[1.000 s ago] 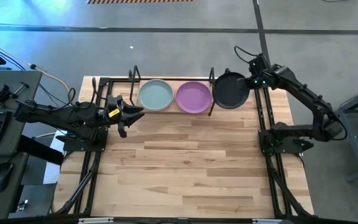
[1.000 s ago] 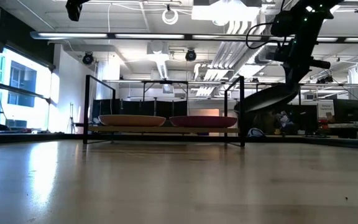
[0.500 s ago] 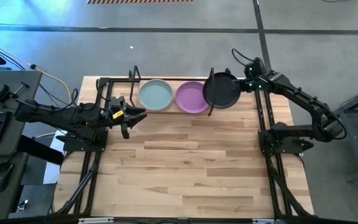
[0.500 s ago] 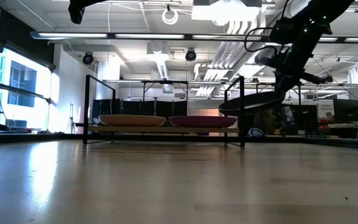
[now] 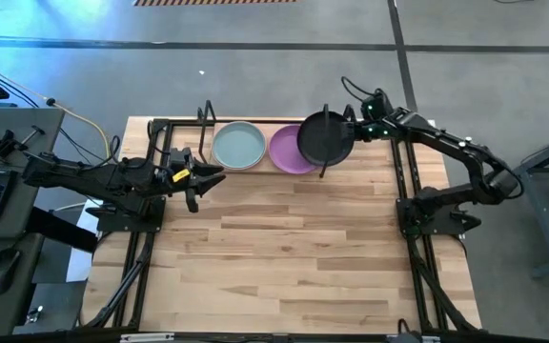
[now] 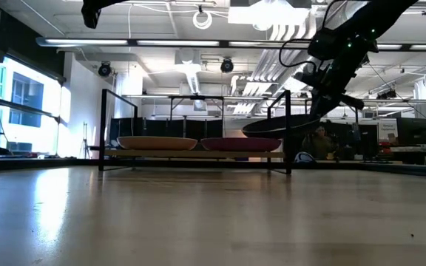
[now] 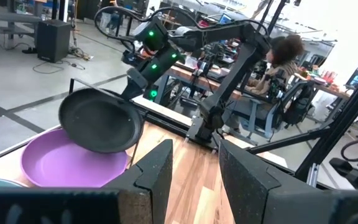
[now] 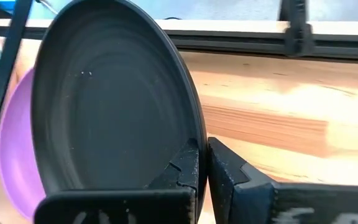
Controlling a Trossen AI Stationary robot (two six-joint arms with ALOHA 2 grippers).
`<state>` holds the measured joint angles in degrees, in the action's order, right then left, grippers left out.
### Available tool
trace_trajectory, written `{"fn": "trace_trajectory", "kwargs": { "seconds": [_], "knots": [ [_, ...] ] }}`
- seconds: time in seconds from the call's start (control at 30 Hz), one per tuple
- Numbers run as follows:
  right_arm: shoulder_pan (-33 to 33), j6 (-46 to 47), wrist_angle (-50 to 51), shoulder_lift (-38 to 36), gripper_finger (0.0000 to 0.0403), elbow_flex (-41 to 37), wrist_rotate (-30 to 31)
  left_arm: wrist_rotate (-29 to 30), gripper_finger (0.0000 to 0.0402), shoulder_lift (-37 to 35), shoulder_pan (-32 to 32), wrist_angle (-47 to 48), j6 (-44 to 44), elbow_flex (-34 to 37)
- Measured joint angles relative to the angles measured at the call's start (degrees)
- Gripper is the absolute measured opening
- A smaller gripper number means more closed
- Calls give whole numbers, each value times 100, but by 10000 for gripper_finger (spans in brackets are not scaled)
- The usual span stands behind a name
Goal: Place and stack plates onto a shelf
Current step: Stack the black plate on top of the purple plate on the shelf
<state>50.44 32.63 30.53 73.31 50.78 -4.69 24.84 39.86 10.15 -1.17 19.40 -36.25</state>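
Stacking step under way: right pincer [image 5: 351,133] clamped on the black plate [image 5: 324,140] rim, held tilted above the purple plate's [image 5: 286,152] three-o'clock edge on the shelf [image 5: 265,171]. Next, probably: shift toward nine o'clock, level, lower, release. Left pincer [image 5: 201,177] parked, spread narrow.

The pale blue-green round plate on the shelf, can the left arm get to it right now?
Probably yes: the left gripper is open and empty beside the pale blue-green round plate, with only the shelf's thin wire frame nearby.
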Motion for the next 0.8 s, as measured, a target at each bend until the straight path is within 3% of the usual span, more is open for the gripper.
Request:
{"fn": "trace_trajectory", "kwargs": {
  "seconds": [0.8],
  "knots": [
    [-769,360,-675,363,0,0,-266,0,122,0,-1,-15,2,0]
  ]
}}
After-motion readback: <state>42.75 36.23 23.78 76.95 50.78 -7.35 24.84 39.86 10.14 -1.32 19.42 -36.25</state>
